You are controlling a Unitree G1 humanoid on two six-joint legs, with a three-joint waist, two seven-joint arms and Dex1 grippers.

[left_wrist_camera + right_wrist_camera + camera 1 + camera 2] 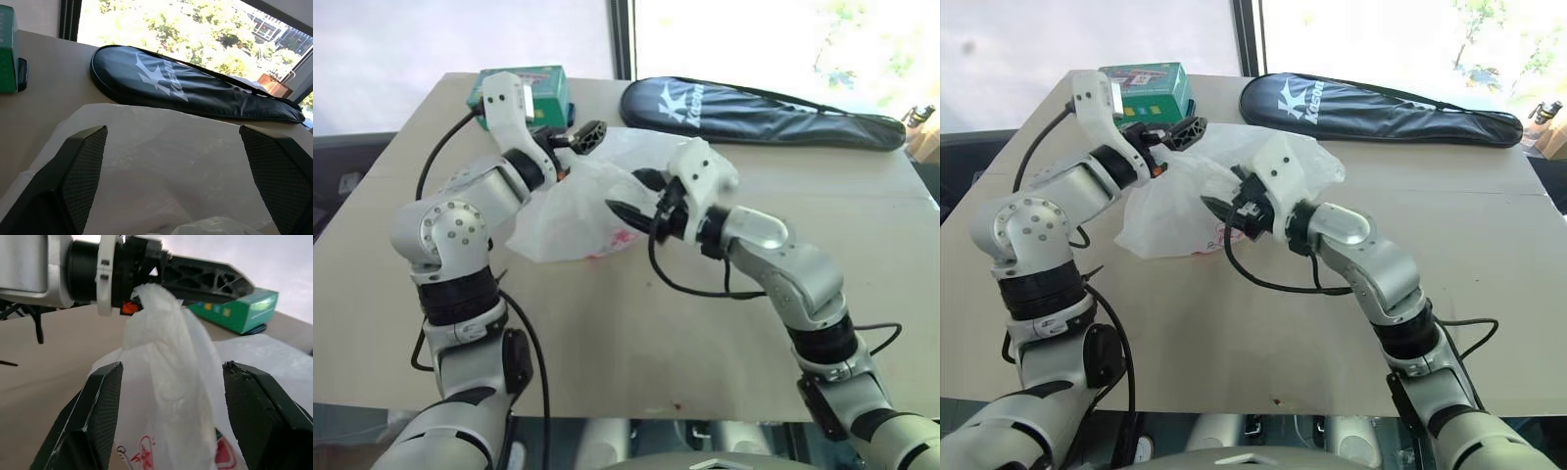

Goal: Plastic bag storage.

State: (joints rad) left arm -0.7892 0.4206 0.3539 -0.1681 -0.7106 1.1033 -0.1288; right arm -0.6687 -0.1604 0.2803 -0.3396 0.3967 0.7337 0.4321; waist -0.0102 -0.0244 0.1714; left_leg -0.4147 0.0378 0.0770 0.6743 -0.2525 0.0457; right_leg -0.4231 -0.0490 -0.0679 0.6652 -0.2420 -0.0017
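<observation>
Right gripper (168, 406) open around bunched plastic bag (570, 211), left gripper (173, 161) spread wide over it

Both arms reach inward, left gripper (171, 161) higher than right gripper (171, 406), jaws spread apart.

Thin, crinkly translucent plastic bag (570, 211), matt tan table (607, 333), smooth black fabric racket cover (754, 113).

One plastic bag (570, 211) is seen mid-frame on the worktop (626, 343), one black racket cover (754, 113) at upper right, one green box (533, 88) at upper left, and two tools are counted: left (590, 134), right (631, 196).
</observation>
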